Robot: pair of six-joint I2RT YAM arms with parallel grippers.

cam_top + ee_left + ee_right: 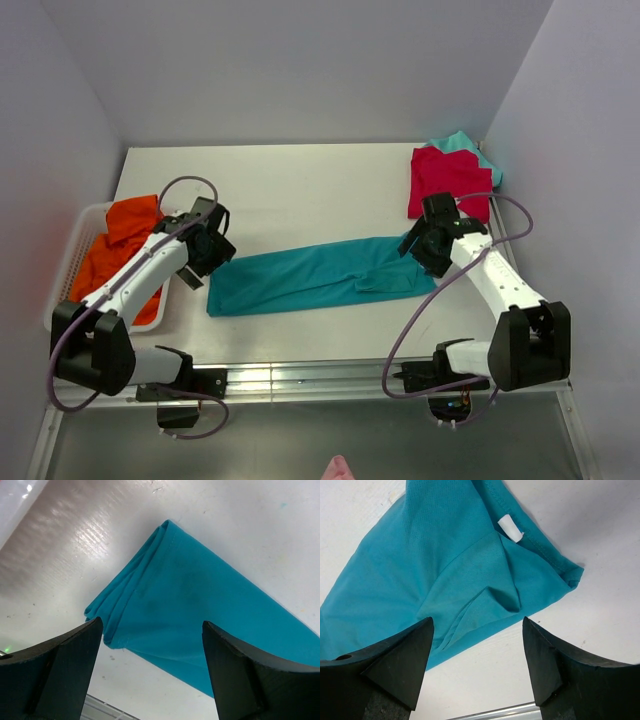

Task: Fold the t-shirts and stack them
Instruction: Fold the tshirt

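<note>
Left of the teal-blue t-shirt (315,276): orange t-shirt (125,235) sat in basket (70,255) | left gripper (152,650) hung spread over its left end | tee lay flat, a long folded strip | right gripper (477,650) hung spread over its right end | beyond that end: red t-shirt (445,180) | judged: pinch every layer at both ends, lift evenly.

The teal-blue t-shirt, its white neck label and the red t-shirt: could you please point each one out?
teal-blue t-shirt (300,280), top external view, middle of the folded strip.
white neck label (510,528), right wrist view, centre of the tag.
red t-shirt (445,178), top external view, its upper folded face.
</note>
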